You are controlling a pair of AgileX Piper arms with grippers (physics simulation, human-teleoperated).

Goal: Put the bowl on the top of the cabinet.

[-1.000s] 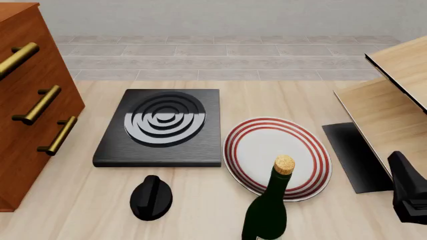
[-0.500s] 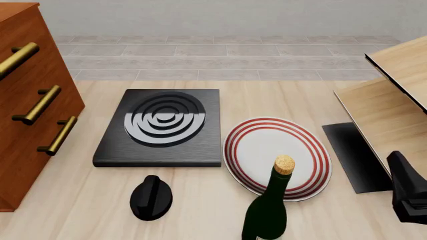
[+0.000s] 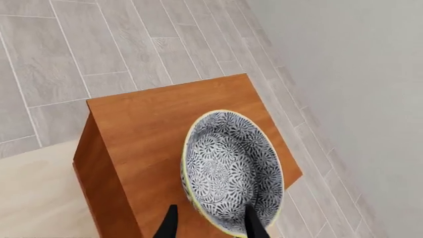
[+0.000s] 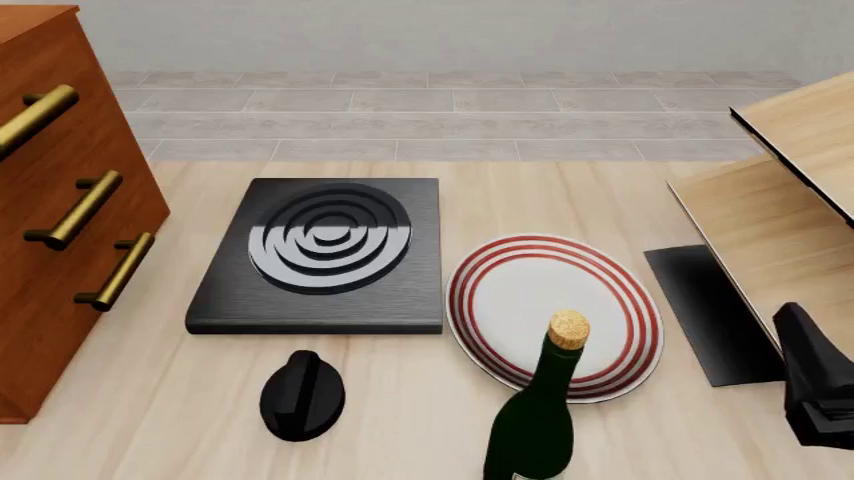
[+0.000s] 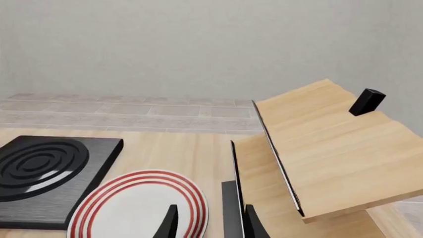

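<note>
**Bowl over the cabinet top, release comes next**

Start on your left: the left end effector has its two dark fingertips straddling the near rim of the bowl, one inside and one outside, so it reads as gripping the bowl by its wall. The bowl sits over the flat top of the cabinet, tilted toward the wrist camera, and I cannot tell whether its base is touching the wood. In the front view only the cabinet's drawer face shows, so the bowl is out of sight there.

You look to be in the placing step. Next, level the bowl, settle it flat and well inside the top's edges, then part the fingers and lift straight away so the rim isn't dragged.

Moving right across the counter: the black burner plate, the red-ringed plate, the corked bottle. Far right, your right end effector hangs idle over the counter, fingers apart, holding nothing.
</note>
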